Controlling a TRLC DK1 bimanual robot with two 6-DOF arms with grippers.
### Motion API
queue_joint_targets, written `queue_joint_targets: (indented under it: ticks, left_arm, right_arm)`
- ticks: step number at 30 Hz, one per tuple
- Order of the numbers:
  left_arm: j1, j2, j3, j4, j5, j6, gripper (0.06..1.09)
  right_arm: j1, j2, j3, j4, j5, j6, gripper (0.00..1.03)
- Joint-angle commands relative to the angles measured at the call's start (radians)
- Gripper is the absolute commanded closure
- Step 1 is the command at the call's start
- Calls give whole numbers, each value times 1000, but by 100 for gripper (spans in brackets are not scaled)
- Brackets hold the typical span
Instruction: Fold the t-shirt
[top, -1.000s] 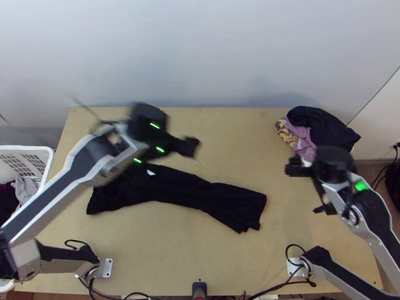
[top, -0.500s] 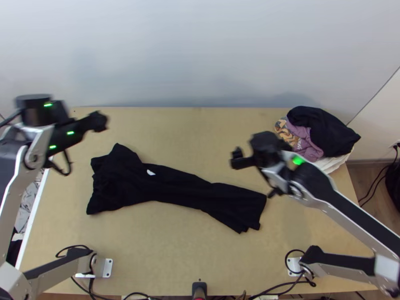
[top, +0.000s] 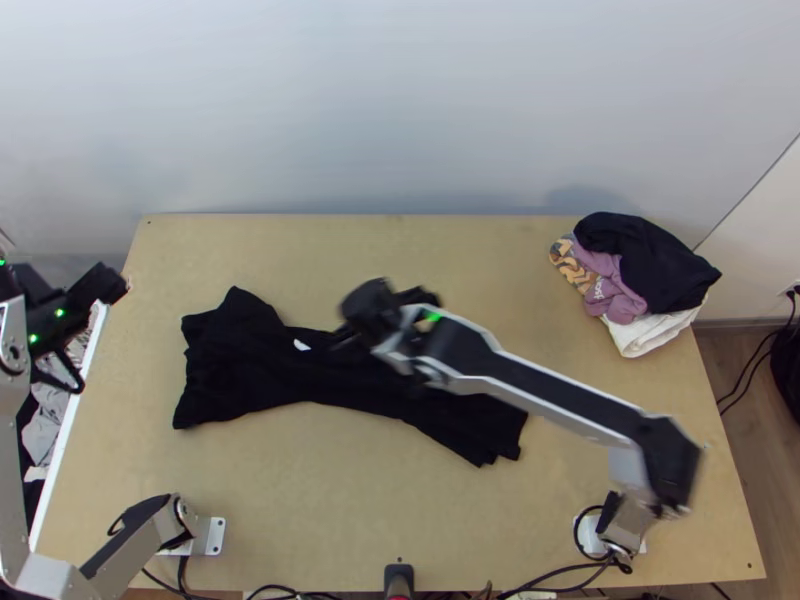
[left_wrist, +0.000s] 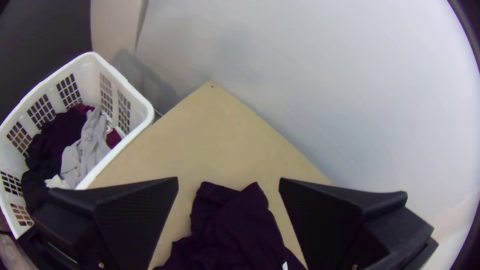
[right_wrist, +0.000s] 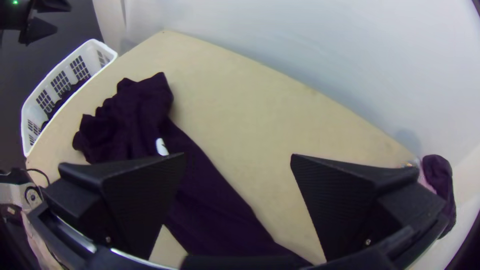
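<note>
Top view: black t-shirt lies lengthwise, rumpled, on bare smooth wood; wood open beyond it. My right gripper hangs above; its arm crosses the cloth. My left gripper is near the left edge. Soft clothes pile, far right corner.

Left wrist view: fingers apart; slotted white basket alongside the table.

Right wrist view: ridged fingers apart.

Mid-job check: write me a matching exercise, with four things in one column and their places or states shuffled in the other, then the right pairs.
1. T-shirt
2. Basket
3. Clothes pile
4. Right gripper

A. At the far right corner of the table
B. Open, over the middle of the table
C. Black, lying in a long, rumpled strip
D. White, beside the table's left edge

Right pairs: 1-C; 2-D; 3-A; 4-B
</note>
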Motion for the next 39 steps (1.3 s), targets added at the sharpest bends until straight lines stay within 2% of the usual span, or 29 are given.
queue_joint_targets:
  ticks: [1,15,24,27,34,37,38,39]
  left_arm:
    - [125,-65,-82,-15,8,27,11]
    - [185,-168,-240,-1,34,33,11]
    - [202,-190,-250,12,32,64,11]
    - [200,-210,-266,14,32,63,11]
    - [199,-225,-309,26,32,61,11]
    - [199,-223,-321,43,32,63,11]
    - [199,-222,-327,52,32,63,11]
    - [196,-220,-332,60,34,63,11]
  right_arm:
    - [113,248,253,-10,-23,23,10]
    - [210,590,591,-14,-140,28,10]
    - [250,689,611,189,-150,-69,10]
    - [251,719,612,260,-150,-75,10]
    - [248,783,630,313,-146,-92,10]
    - [244,798,646,344,-141,-96,21]
    - [244,805,653,353,-141,-99,28]
    - [244,808,658,365,-141,-109,40]
